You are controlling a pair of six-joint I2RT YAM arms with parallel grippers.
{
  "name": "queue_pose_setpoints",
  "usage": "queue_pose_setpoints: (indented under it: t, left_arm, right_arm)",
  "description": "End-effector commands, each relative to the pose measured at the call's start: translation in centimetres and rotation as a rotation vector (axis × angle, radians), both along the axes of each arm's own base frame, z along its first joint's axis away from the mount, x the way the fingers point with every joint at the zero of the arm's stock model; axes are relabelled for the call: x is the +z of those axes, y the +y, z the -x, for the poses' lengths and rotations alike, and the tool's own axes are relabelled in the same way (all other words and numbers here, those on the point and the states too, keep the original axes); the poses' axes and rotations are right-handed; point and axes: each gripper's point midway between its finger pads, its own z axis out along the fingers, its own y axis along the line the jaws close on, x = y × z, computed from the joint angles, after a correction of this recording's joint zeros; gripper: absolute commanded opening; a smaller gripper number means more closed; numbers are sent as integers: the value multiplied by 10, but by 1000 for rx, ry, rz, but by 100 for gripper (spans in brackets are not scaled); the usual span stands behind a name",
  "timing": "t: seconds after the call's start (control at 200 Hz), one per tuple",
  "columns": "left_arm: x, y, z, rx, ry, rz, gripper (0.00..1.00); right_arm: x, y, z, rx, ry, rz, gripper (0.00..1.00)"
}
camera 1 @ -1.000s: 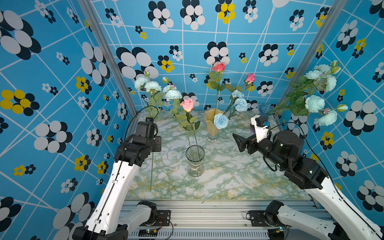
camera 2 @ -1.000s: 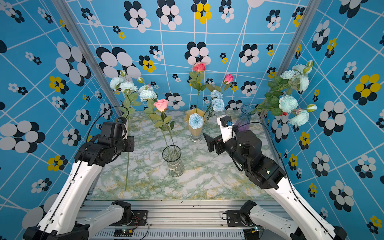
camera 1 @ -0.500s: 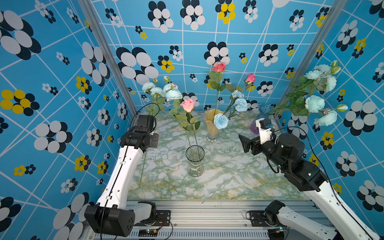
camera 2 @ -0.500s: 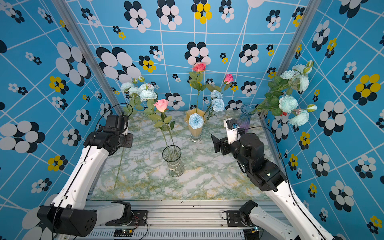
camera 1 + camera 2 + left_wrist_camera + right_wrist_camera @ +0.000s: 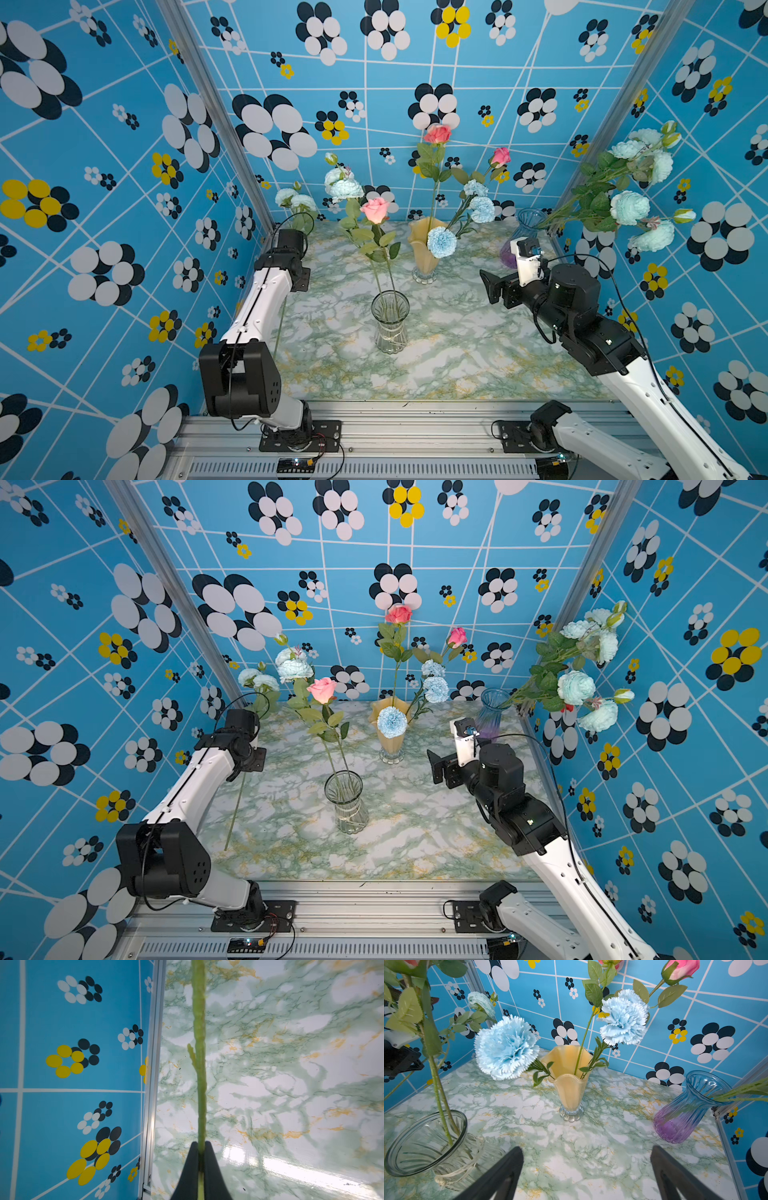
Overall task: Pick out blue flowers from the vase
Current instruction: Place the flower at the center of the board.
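Blue flowers [image 5: 482,209]: you see them at four spots in both top views.
Held spray [image 5: 291,200]: its pale blooms sit near the back left corner. Its stem [image 5: 199,1064] hangs down beside the left arm [image 5: 266,299]. Whether the tip touches the table [image 5: 457,353] you cannot tell.
Left gripper [image 5: 200,1144]: your jaws are clamped tight on the stem, which runs straight out between them in the wrist view.
Carnations [image 5: 506,1047]: three stand in the yellow vase [image 5: 569,1084] at the back middle, with a red rose [image 5: 436,134] and a pink bud [image 5: 500,156].
Right spray [image 5: 629,208]: it leans out of the blue vase [image 5: 685,1109] at the back right, tilting far to the right.
Pale blooms [image 5: 344,188]: they show just behind the pink rose [image 5: 375,210]. Which stem bears them you cannot tell.
Clear vase [image 5: 390,328]: it stands mid-table and holds two stems, one of them the pink rose's.
Right gripper [image 5: 586,1148]: your jaws stand wide apart and hold nothing. It hovers above the table, facing the yellow vase, near the blue vase.
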Motion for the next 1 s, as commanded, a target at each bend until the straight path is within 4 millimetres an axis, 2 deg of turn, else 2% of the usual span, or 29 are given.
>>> queue_pose_setpoints:
  t: [0.0,0.13,0.255,0.415,0.465,0.615,0.779,0.994]
  left_arm:
    - [-30,21,-9,6,42,-87,0]
    - [-69,29,-9,22,112,-39,0]
    - [-93,31,-12,12,168,-51,0]
    - [-104,36,-20,-2,206,-74,0]
    - [-102,37,-24,-4,202,-80,0]
    - [-126,38,-26,-16,266,-89,0]
    - [-143,40,-27,-28,298,-95,0]
    - [-145,40,-30,-25,299,-92,0]
  right_arm:
    - [-1,5,-1,25,-1,-18,99]
    - [-8,6,-7,20,19,-7,99]
    - [-12,9,-11,25,34,-2,99]
    - [-15,11,-15,27,45,-6,99]
    - [-16,12,-16,28,47,-8,99]
    - [-20,15,-19,32,59,-7,99]
    - [-25,15,-23,25,71,-2,99]
    - [-27,15,-26,19,76,2,99]
